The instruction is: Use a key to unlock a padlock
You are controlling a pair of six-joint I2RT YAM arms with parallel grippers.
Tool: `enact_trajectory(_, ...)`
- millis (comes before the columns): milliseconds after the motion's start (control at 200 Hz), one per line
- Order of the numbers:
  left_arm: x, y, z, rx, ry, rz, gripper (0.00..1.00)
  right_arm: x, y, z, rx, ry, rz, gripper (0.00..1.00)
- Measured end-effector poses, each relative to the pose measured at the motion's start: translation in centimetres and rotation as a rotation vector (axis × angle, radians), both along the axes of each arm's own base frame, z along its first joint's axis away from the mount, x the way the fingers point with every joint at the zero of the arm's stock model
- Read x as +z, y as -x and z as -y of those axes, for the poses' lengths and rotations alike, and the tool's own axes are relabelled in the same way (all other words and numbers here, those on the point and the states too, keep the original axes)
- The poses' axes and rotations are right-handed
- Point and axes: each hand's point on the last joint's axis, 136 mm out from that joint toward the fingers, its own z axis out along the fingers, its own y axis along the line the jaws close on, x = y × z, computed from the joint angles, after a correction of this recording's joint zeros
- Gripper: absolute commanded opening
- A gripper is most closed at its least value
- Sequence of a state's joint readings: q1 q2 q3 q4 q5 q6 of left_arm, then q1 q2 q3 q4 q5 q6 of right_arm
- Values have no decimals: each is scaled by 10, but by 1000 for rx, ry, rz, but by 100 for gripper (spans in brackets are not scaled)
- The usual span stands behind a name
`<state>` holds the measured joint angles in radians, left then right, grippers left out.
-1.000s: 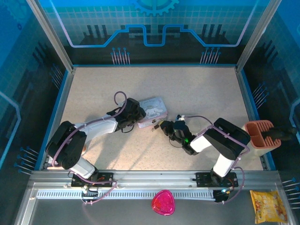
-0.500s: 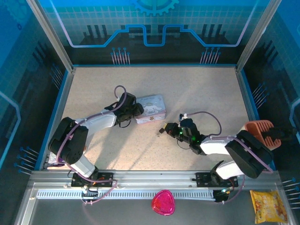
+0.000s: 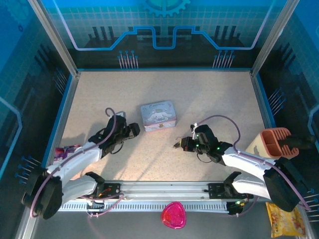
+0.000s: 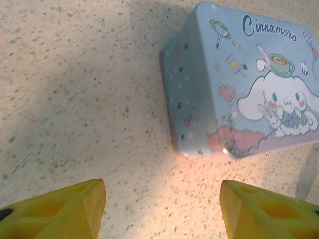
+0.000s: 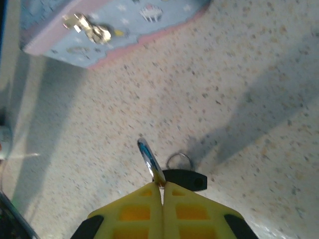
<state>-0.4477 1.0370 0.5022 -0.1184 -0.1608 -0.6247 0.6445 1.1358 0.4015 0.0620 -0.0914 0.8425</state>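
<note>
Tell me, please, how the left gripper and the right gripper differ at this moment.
The left gripper is open, fingers wide apart; the right gripper is shut, fingertips together. The left gripper holds nothing, while the right gripper pinches a thin silvery metal piece; key or shackle, I cannot tell. In the top view the left gripper lies left of the tin, the right gripper off its near right corner. Both have yellow fingers.

Table (image 3: 209, 94): a speckled beige top with a blue rim was recorded. A pastel blue, cartoon-printed tin (image 3: 158, 116) was found lying flat on it, lid up, just off centre toward 11 o'clock; a pink band was noted along its base. A colourful packet (image 3: 66, 151) was noted by the 8 o'clock rim. An orange-brown holder (image 3: 276, 142) was seen at the 4 o'clock rim; whether it rested on the top could not be told.
</note>
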Motion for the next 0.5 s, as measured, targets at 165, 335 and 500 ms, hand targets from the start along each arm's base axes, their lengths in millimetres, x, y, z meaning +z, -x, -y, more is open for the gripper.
enact_trajectory(165, 7, 15, -15, 19, -3, 76, 68, -8, 9, 2, 46, 28, -27, 0)
enact_trajectory(335, 21, 21, -27, 47, -21, 152, 70, -16, 16, 4, 70, 54, -55, 0)
enact_trajectory(500, 28, 27, -38, 73, -37, 200, 73, -23, 24, 12, 79, 94, -86, 0)
